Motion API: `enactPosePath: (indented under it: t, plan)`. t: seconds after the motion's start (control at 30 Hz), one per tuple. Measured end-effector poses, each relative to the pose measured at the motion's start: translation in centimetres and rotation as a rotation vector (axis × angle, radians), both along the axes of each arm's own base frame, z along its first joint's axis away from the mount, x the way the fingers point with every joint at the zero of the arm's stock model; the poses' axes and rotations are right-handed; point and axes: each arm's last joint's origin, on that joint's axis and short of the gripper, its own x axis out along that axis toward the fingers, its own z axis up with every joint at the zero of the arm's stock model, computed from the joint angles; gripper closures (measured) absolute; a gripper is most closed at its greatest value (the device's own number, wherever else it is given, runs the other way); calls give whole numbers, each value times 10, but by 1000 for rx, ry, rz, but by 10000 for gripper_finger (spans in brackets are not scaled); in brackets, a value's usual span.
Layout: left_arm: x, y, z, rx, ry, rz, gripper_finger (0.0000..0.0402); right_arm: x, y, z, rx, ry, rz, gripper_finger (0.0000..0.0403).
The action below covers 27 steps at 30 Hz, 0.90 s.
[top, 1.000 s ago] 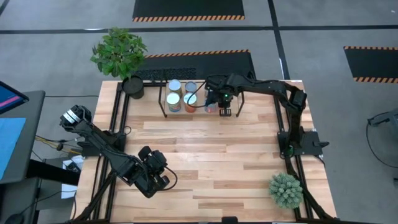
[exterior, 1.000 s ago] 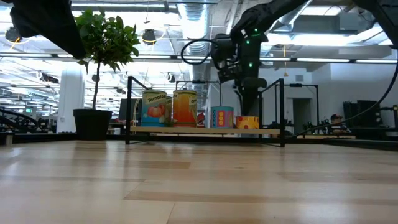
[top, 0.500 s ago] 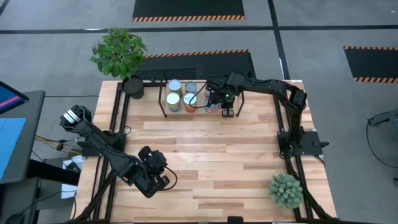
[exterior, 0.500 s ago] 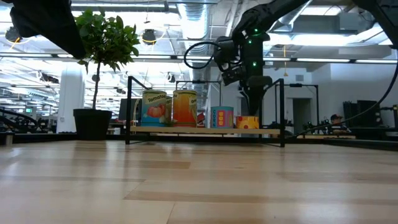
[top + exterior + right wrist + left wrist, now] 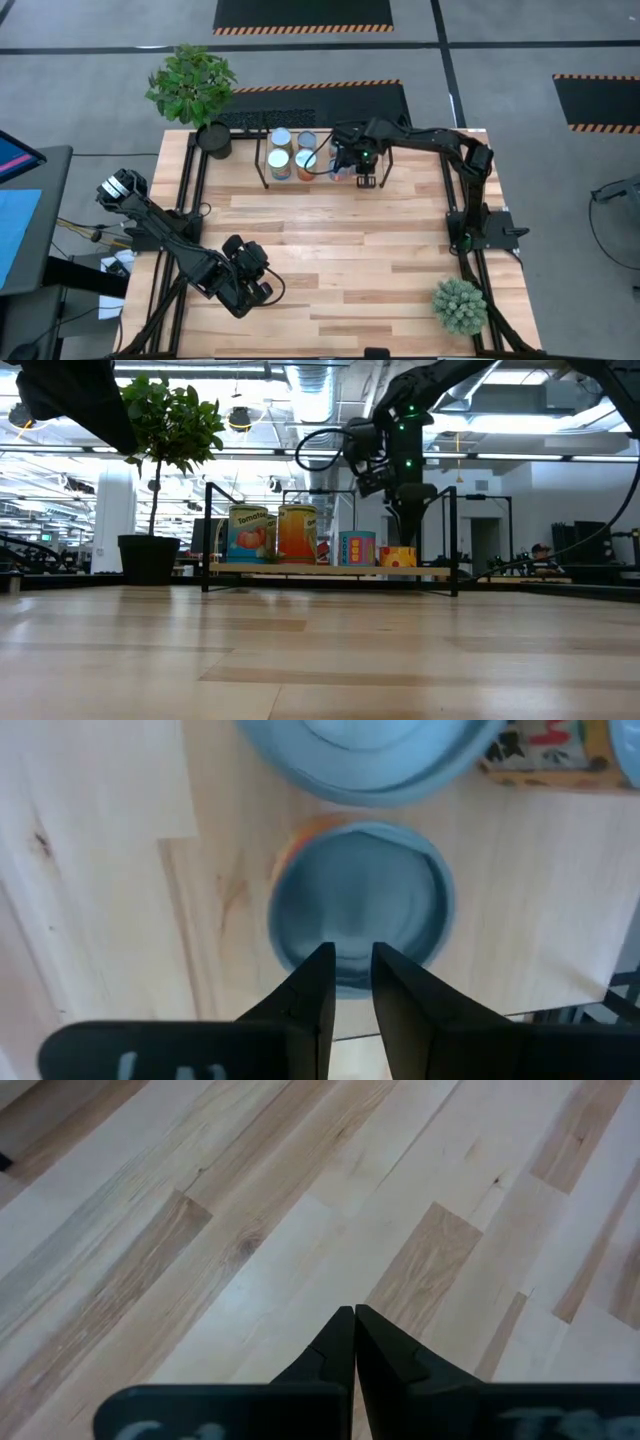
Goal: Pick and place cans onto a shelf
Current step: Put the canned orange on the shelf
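**Right hand hovers over the shelf**

At twelve o'clock, the right hand [image 5: 407, 520] hovers above a short orange-and-yellow tin [image 5: 397, 557] on the low black-framed wooden shelf [image 5: 330, 571], fingers nearly together, holding nothing. The left hand [image 5: 354, 1342] waits pinched shut over the desk [image 5: 340, 260] at seven o'clock.

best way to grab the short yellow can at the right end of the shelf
Judging from these views, grip the short yellow can across its round side wall, coming straight down from above. It stands upright on the shelf, its flat round top facing up, and a neighbouring can sits close beside it, crowding a sideways approach. The right gripper already hangs over it, jaws only narrowly parted, so they need widening first.
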Motion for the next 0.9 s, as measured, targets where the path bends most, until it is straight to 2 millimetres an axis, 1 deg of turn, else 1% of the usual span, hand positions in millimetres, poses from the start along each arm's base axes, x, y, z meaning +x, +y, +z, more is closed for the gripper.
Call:
enactPosePath:
  t: [0.4, 0.57, 0.73, 0.9]
  plan:
    - [0, 0, 0, -5, -2, 5, 402, -9, -8, 0, 22, 42, -33, 310]
    - [0, 0, 0, -4, -2, 5, 401, -8, -7, 0, 16, 29, -52, 310]
    - [0, 0, 0, -2, 0, 1, 402, -1, -4, 5, -4, -4, -38, 310]
    - [0, 0, 0, -2, -1, 1, 401, 2, -3, 6, -8, -29, -21, 310]
